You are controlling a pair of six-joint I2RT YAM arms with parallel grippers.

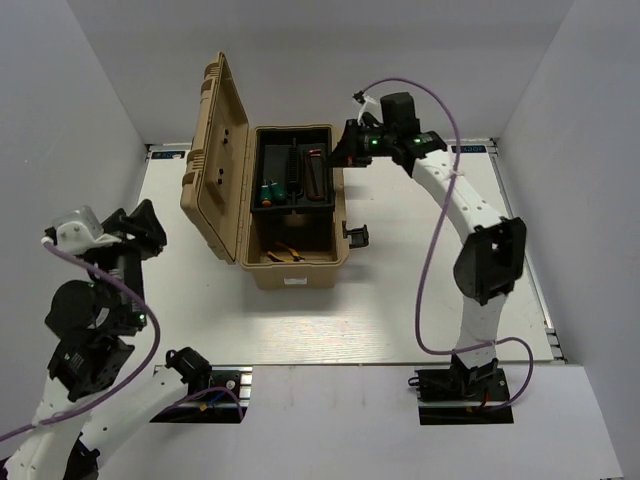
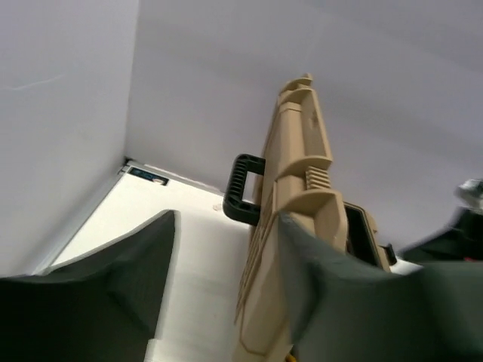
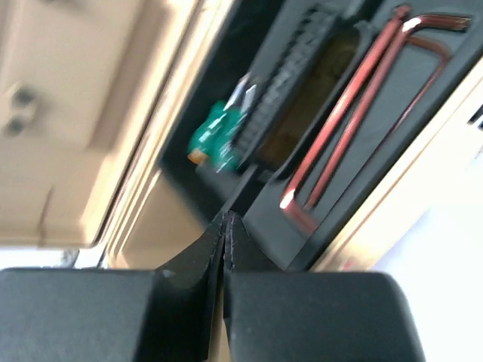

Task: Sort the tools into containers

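The left gripper (image 1: 148, 228) is hanging well apart from the case, out at the left side of the table (image 1: 400, 290). Its wrist camera is showing the two fingers spread wide with nothing between them.

Next along, the tan toolbox (image 1: 290, 275) is standing open, its lid (image 1: 215, 160) tipped back to the left and the black carry handle (image 2: 240, 188) sticking out from the lid's edge. A black tray (image 1: 277, 160) is sitting in the far half of the box. In its left compartment the green-handled screwdrivers (image 1: 275, 190) are lying side by side. In its right compartment the three reddish-brown hex keys (image 3: 347, 113) are lying together along the slot. In the open well nearer the arms, yellow-and-black pliers (image 1: 285, 255) are resting on the floor of the box. That well is dim from above, so there are probably two, but I am not counting them with confidence.

The right gripper (image 3: 225, 235) is hovering just over the right rim of the box, beside the hex-key slot. Its fingers are pressed together and are pinching nothing that shows.

Judging by how things are lying, the sorting is looking essentially finished. Every tool I can find is sitting in a compartment with its own kind, and I am seeing none loose outside the case. What may be remaining is drawing the right arm clear and perhaps closing the lid.
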